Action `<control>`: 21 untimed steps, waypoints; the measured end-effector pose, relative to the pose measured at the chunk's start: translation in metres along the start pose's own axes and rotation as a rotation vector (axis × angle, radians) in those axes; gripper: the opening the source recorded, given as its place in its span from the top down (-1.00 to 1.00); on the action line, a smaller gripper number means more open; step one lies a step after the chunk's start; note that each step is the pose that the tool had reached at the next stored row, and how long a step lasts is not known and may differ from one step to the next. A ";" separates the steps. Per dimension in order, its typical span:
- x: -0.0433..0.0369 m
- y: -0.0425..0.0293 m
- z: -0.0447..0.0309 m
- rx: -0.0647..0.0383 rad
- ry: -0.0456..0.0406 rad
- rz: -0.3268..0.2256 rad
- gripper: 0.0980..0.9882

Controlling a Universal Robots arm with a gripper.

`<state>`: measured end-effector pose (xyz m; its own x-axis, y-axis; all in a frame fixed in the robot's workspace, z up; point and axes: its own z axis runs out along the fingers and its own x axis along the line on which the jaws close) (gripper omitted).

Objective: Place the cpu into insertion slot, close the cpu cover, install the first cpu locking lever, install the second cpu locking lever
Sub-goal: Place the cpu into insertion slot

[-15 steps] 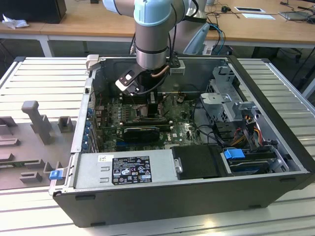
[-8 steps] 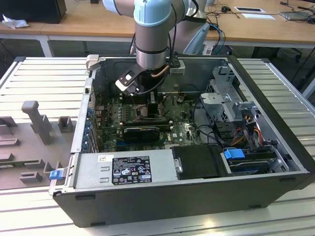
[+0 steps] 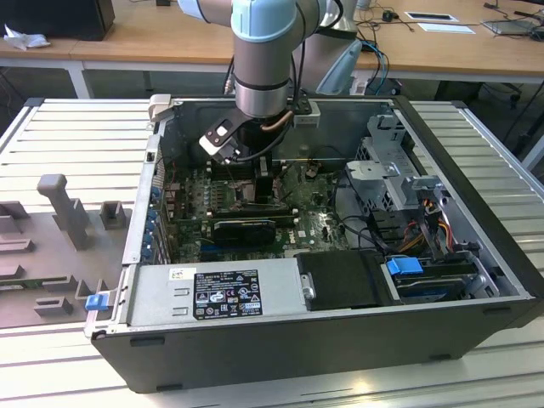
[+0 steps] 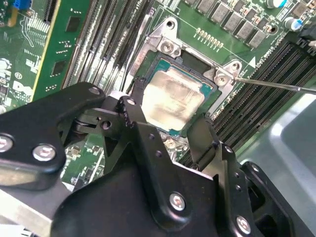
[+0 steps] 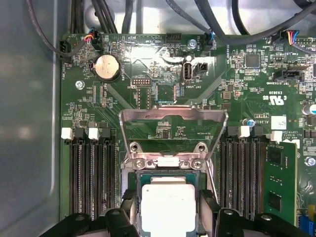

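cpu: we see the pale silvery square cpu lying flat in the black-framed square insertion slot | end effector: directly above, straddling opposite chip edges; it is open, not clenched | dark-grey metal cpu cover: tilted open just beyond.

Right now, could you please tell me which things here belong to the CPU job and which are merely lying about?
For the job: cpu in the slot; cover, standing open; lever, unlatched.
Just about: battery, memory slots, cables, power supply, grey fixtures at the exterior view's left.
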<state>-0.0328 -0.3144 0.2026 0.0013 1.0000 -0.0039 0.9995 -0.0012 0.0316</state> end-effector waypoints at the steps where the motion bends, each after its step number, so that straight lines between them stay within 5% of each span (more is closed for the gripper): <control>1: 0.0000 0.0000 -0.0003 0.000 -0.0001 0.000 -0.16; 4: 0.0000 0.0002 -0.0049 0.000 -0.0002 0.000 -0.13; 12: -0.0001 0.0003 -0.0088 0.000 -0.0002 0.000 0.97; 21: -0.0001 0.0004 -0.0124 0.000 -0.0002 0.000 0.98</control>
<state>-0.0328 -0.3144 0.2150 0.0013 1.0000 -0.0041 0.9995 -0.0012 0.0312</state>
